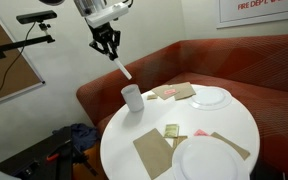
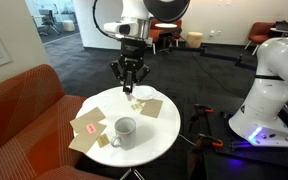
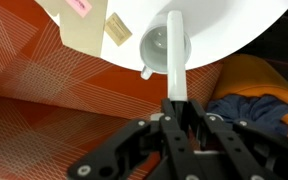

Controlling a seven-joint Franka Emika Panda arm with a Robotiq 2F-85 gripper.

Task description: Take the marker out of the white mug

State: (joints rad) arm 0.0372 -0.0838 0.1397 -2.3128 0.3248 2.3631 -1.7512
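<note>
Pincer (image 1: 107, 48): black, two-fingered, on the white arm, hanging above the tabletop; closed on the upper end of the marker, with a finger (image 3: 154, 125) on either side of the barrel in the wrist view

Marker (image 1: 121, 67): slim stick with a pale barrel, held at its top by the pincer (image 3: 176, 108). It slants downward from the fingers in an exterior view. Its lower end is in the air above the mug's rim and just to one side, not touching it, so the whole length is outside the mug. In the wrist view the barrel (image 3: 176, 55) runs straight away from the pincer and crosses the mug's mouth in line of sight

Mug (image 1: 132, 98): small plain white cylindrical cup, upright on the tabletop below the pincer; its open interior (image 3: 156, 42) is visible from above

Tabletop (image 1: 124, 140): round and white

Plates: two round white plates, one at the far edge (image 1: 210, 97) and one at the near edge (image 1: 209, 158), both well apart from the mug

Paper: flat brown square (image 1: 152, 153) lying near the nearer plate

Bench (image 1: 154, 65): red-orange upholstered seat curving behind the tabletop
</note>
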